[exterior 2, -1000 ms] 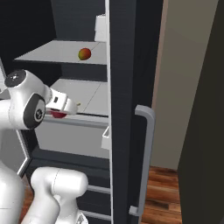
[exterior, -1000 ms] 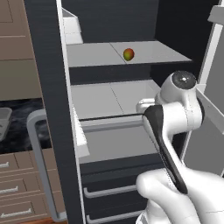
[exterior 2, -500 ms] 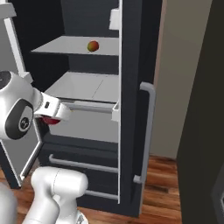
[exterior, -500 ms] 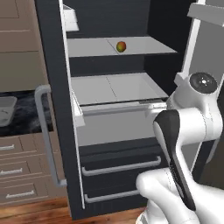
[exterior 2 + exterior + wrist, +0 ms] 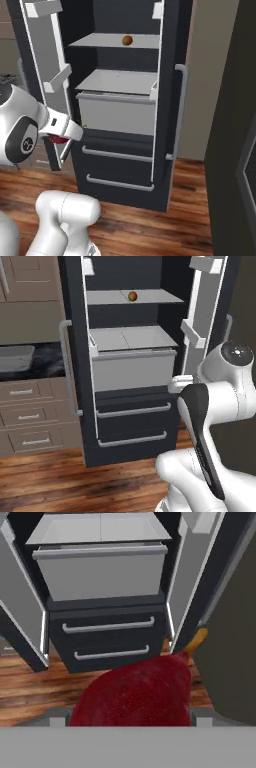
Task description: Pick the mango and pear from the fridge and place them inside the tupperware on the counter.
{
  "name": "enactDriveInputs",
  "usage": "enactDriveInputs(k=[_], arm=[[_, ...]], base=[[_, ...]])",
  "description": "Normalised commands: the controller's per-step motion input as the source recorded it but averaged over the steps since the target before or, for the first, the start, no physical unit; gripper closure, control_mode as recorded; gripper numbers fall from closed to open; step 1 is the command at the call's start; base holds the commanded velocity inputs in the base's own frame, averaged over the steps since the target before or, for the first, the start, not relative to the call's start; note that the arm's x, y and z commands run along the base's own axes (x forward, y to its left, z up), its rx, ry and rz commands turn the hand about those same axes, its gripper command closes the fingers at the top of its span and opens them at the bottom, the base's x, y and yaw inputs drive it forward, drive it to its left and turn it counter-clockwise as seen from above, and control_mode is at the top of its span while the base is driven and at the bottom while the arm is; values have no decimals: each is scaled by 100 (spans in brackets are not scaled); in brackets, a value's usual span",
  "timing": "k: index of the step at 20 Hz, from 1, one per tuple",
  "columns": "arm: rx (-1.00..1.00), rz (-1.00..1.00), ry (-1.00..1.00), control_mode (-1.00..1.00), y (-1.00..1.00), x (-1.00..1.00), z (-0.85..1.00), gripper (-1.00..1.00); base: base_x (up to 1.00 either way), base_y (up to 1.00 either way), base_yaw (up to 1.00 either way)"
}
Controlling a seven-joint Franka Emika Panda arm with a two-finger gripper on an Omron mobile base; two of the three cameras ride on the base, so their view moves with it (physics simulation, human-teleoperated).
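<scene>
The pear point(image 5: 137, 694), dark red with an orange stem, sits clamped in the jaws of the gripper point(image 5: 61, 139), out in front of the open fridge point(image 5: 132, 421) and level with its closed grey drawer point(image 5: 134, 368). The mango point(image 5: 132, 296) rests on the fridge's upper shelf point(image 5: 150, 298), well above that drawer. The tupperware point(image 5: 15, 357) stands on the worktop point(image 5: 42, 363) to the left of the fridge.

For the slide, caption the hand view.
Gripper holding a red pear before the open fridge.
</scene>
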Motion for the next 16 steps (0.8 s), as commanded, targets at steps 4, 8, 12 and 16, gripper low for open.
enactDriveInputs(k=[4,8,12,16], arm=[[0,0,0,100,0,0,0,100],[0,0,0,100,0,0,0,100],[0,0,0,100,0,0,0,100],[0,0,0,100,0,0,0,100]], base=[[-49,89,26],[-26,100,30],[25,94,8],[76,78,0]])
